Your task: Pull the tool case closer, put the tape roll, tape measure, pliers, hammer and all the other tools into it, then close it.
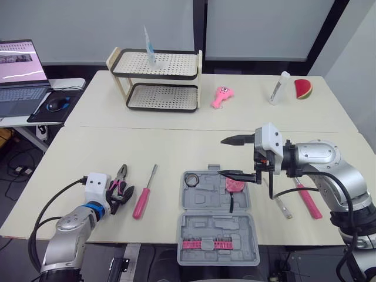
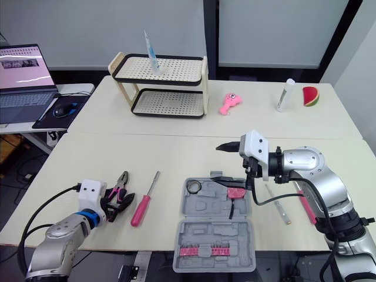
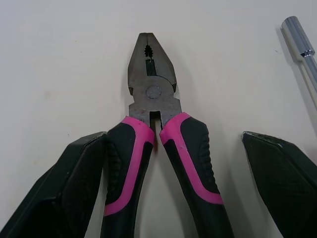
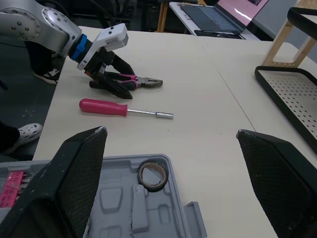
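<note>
Left pincer (image 1: 119,195) open astride the pliers (image 3: 152,94); right pincer (image 1: 234,157) open, empty above the case (image 1: 217,235); tape roll (image 1: 192,181), perhaps tape measure (image 1: 235,185), already inside; pliers, screwdriver (image 1: 142,200), closing remain.

- pliers (image 3: 152,94): handle ends run off the left wrist view's edge and, seen from the head, sit hidden under the left gripper (image 1: 119,195).
- pink item (image 1: 236,185) in the tool case (image 1: 217,226): partly covered by the right gripper's (image 1: 223,156) lower finger, too small to identify.
- pink-handled tool (image 1: 309,202): head end hidden behind the right arm.
- laptop (image 1: 20,76): cut off at the edge.
</note>
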You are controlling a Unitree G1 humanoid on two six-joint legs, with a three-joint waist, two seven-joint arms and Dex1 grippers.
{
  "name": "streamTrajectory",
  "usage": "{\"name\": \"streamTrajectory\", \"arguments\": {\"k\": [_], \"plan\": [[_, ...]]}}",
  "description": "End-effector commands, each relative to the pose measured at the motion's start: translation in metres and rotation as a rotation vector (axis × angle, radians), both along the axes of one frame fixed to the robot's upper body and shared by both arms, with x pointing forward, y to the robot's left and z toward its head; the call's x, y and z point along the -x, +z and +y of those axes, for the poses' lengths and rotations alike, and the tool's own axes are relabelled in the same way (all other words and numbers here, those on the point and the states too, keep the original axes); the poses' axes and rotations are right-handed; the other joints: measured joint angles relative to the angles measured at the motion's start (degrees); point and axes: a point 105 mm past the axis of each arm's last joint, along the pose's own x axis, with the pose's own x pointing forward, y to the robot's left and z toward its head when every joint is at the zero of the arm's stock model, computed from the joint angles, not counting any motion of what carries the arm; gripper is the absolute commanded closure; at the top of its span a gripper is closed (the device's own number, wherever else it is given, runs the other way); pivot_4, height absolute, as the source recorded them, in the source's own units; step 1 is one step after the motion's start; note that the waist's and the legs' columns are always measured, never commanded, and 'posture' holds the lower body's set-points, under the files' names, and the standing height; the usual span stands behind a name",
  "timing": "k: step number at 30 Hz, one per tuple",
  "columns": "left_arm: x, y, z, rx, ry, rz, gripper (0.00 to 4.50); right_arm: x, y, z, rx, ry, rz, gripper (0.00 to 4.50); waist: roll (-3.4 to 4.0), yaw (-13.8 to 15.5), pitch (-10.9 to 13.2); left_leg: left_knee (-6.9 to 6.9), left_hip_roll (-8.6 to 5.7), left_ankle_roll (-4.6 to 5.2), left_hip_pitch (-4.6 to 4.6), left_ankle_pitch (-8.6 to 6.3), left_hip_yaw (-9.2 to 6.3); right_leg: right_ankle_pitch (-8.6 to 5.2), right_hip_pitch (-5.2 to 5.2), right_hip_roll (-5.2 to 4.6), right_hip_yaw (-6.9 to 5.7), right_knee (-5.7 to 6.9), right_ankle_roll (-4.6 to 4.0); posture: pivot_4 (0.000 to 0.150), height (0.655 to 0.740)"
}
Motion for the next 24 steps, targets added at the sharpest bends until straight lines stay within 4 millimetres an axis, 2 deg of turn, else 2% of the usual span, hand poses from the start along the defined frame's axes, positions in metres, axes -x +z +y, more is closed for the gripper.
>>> {"name": "streamTrajectory", "arguments": {"k": [1,7,12,15,20,24], "plan": [[0.003,-0.008,0.003,-0.032,0.022,0.033,0.38,0.004,0.010,-0.002,-0.009,0.001,-0.040,0.00,0.00,-0.01,0.00,0.00,0.00,0.00,0.01,0.00,0.00,0.00,0.00,0.00,0.00,0.00,0.00,0.150,0.7400],[0.008,-0.011,0.008,-0.038,0.051,0.055,1.96,0.004,0.011,0.001,-0.012,0.005,-0.042,0.00,0.01,-0.05,-0.01,0.00,0.01,0.00,0.03,0.00,0.00,0.00,0.01,0.00,0.00,0.00,0.00,0.150,0.7400],[0.009,-0.009,0.012,-0.047,0.055,0.048,1.96,0.005,0.010,0.002,-0.014,0.010,-0.041,0.00,0.01,-0.10,-0.01,-0.01,0.03,0.00,0.04,0.00,0.00,0.00,0.01,0.01,0.01,0.01,0.00,0.150,0.7400],[0.004,0.010,0.013,-0.090,-0.023,0.005,1.96,0.005,0.009,0.002,-0.011,0.010,-0.037,0.00,0.01,-0.17,-0.01,-0.01,0.03,0.00,0.04,0.00,0.00,0.00,0.00,0.01,0.01,0.01,0.00,0.150,0.7400],[0.000,0.060,-0.001,-0.199,-0.379,-0.019,1.96,0.001,0.006,-0.006,0.021,-0.012,-0.043,0.00,-0.01,-0.19,0.06,-0.03,0.06,-0.01,-0.02,0.00,-0.04,0.00,-0.07,0.06,-0.02,0.01,0.00,0.150,0.7400],[0.002,0.094,-0.032,-0.251,-0.713,0.018,1.96,-0.002,0.003,-0.008,0.062,-0.013,-0.053,0.00,0.01,0.68,0.09,0.00,-0.07,-0.01,-0.07,0.00,-0.02,0.00,-0.06,0.02,-0.02,-0.05,0.00,0.150,0.7400]]}}
